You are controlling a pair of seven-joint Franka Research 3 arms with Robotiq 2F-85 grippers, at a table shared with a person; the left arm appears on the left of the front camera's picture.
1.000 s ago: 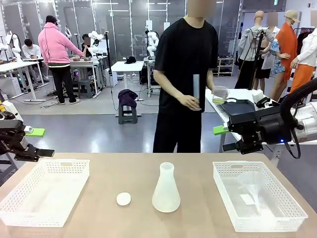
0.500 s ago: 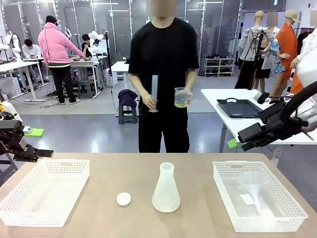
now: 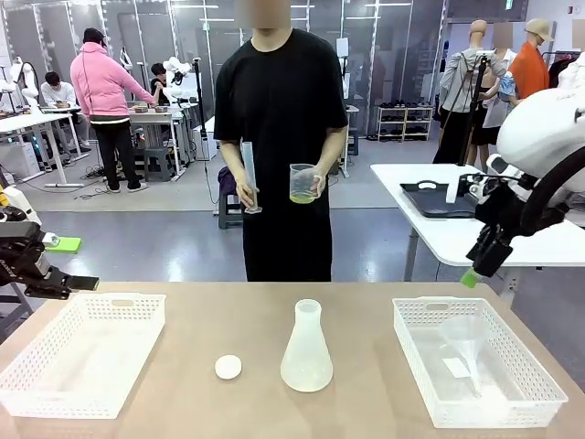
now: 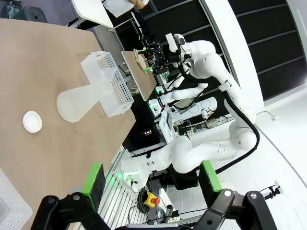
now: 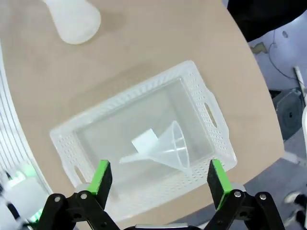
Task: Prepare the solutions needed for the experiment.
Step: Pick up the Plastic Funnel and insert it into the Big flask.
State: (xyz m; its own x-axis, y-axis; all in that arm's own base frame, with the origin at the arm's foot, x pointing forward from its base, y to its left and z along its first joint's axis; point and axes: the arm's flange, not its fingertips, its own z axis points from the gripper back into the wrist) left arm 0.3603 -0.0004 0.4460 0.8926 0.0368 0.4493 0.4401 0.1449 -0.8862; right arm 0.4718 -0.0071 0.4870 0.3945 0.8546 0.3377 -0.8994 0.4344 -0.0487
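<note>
Front view showed the yellow-green solution [image 3: 303, 196] in a jug [image 3: 301, 174] held by the person's hand [image 3: 319, 186], beyond the worktop [image 3: 366, 311]; the flask [image 3: 306, 352] stood on it. The left gripper [image 4: 151, 178] and right gripper [image 5: 160, 175] were spread, empty.

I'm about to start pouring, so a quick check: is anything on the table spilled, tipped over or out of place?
No spill shows. The conical flask stands upright and uncapped, with a white round cap lying beside it on the table. The clear funnel lies on its side in the right basket.
</note>
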